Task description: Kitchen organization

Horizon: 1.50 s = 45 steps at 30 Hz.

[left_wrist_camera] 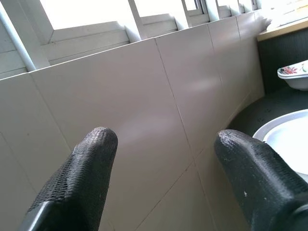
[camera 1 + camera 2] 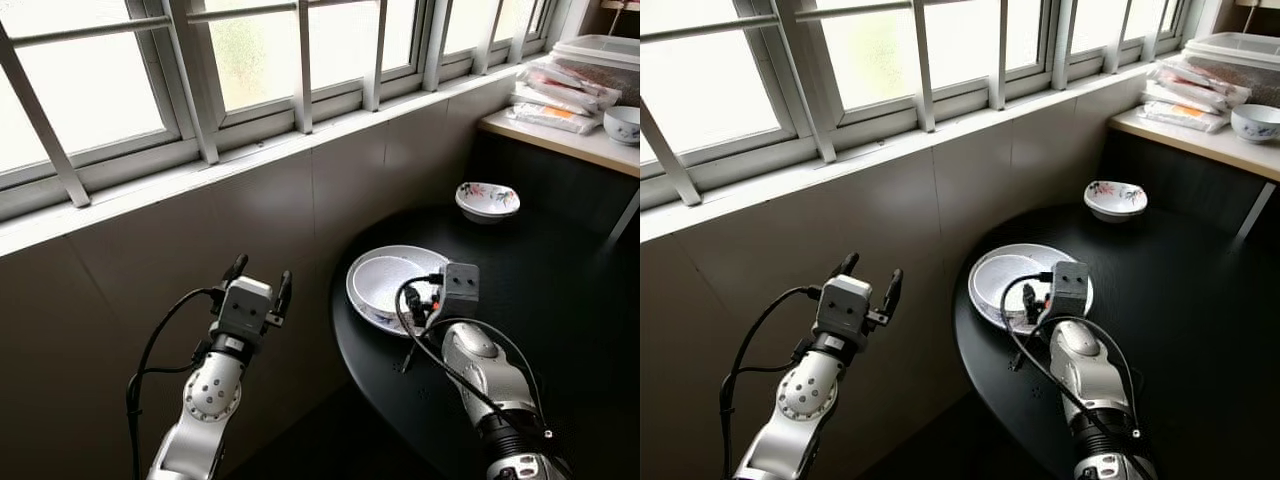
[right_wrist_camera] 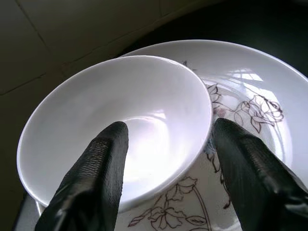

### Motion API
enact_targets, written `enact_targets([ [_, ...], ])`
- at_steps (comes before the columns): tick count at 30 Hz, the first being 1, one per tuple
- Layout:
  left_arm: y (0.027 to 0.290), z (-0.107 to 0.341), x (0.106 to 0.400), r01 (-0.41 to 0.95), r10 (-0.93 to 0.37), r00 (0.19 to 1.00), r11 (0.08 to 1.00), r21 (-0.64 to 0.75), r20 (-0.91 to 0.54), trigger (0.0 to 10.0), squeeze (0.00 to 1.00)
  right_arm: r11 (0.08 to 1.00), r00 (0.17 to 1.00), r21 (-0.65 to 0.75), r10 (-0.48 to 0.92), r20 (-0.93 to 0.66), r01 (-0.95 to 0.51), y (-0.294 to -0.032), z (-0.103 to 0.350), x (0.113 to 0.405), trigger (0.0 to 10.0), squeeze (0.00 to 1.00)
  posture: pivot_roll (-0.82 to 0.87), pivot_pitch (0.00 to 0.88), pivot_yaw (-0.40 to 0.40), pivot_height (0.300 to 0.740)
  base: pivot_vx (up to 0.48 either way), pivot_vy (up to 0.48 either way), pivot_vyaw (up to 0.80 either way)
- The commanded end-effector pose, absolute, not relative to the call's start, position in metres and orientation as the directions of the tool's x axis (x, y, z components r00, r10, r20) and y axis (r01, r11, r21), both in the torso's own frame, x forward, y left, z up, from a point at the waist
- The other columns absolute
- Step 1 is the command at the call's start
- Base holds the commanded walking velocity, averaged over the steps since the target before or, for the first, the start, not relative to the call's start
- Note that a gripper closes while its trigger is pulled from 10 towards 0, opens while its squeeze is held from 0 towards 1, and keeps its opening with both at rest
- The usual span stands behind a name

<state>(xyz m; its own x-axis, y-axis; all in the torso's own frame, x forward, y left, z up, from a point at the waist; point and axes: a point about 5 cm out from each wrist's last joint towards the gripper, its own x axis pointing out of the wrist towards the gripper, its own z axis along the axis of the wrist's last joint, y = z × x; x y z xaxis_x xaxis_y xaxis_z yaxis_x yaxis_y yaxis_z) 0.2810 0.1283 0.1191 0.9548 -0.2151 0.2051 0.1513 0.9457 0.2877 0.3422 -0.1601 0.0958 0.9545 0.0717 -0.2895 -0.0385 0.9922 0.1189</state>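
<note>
A plain white bowl (image 3: 144, 91) sits inside a wide plate with a rose pattern (image 3: 250, 96) near the left edge of the round black table (image 2: 560, 300). My right gripper (image 2: 418, 303) hovers open just over them. In the right wrist view one finger hangs over the bowl's inside and the other over the plate outside the rim, touching neither. My left gripper (image 2: 260, 276) is raised off the table's left side, open and empty, facing the tiled wall (image 1: 144, 96). A small flowered bowl (image 2: 487, 200) stands farther back on the table.
Barred windows (image 2: 200, 70) run above the tiled wall. At the back right a pale counter (image 2: 560, 140) carries stacked packets (image 2: 560, 100), a lidded container (image 2: 600, 50) and a small bowl (image 2: 622, 122). Dark floor lies between the wall and the table.
</note>
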Motion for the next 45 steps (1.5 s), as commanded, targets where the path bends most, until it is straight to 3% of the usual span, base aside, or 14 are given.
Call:
enact_targets([
  [1,0.13,0.12,0.283,0.15,-0.217,0.954,0.942,0.299,0.207,10.0,0.0,0.988,0.952,0.149,0.086,-0.294,-0.043,-0.158,0.097,0.346,10.0,0.0,-0.04,0.0,0.016,0.74,0.0,0.0,0.0],
  [13,0.131,0.119,0.282,0.148,-0.216,0.955,0.941,0.304,0.203,10.0,0.0,0.964,0.926,0.262,0.061,-0.373,0.042,-0.163,0.086,0.348,10.0,0.0,-0.03,0.0,0.017,0.74,0.0,0.0,0.0],
  [23,0.131,0.119,0.283,0.153,-0.221,0.954,0.94,0.306,0.202,10.0,0.0,0.956,0.94,0.286,0.038,-0.339,0.065,-0.166,0.097,0.355,10.0,0.0,-0.04,0.0,0.019,0.74,0.0,0.0,0.0],
  [29,0.129,0.118,0.283,0.157,-0.224,0.955,0.938,0.309,0.195,10.0,0.0,0.885,0.886,0.44,0.077,-0.458,0.15,-0.163,0.081,0.352,10.0,0.0,-0.04,0.0,0.016,0.74,0.0,0.0,0.0],
  [34,0.13,0.116,0.284,0.156,-0.222,0.957,0.938,0.31,0.189,10.0,0.0,0.883,0.887,0.441,0.07,-0.456,0.157,-0.164,0.082,0.353,10.0,0.0,-0.04,0.0,0.017,0.74,0.0,0.0,0.0],
  [35,0.13,0.116,0.284,0.156,-0.222,0.957,0.937,0.311,0.188,10.0,0.0,0.879,0.889,0.451,0.074,-0.452,0.156,-0.164,0.083,0.354,4.1,0.0,-0.04,0.0,0.016,0.74,0.0,0.0,0.0],
  [36,0.13,0.116,0.284,0.157,-0.223,0.957,0.937,0.313,0.187,10.0,0.0,0.87,0.89,0.468,0.081,-0.448,0.157,-0.163,0.086,0.356,0.0,0.0,-0.04,0.0,0.016,0.74,0.0,0.0,0.0],
  [45,0.13,0.115,0.284,0.154,-0.219,0.958,0.937,0.315,0.185,10.0,0.0,0.831,0.873,0.5,0.038,-0.486,0.242,-0.169,0.086,0.357,0.0,0.0,-0.04,0.0,0.014,0.74,0.0,0.0,0.0],
])
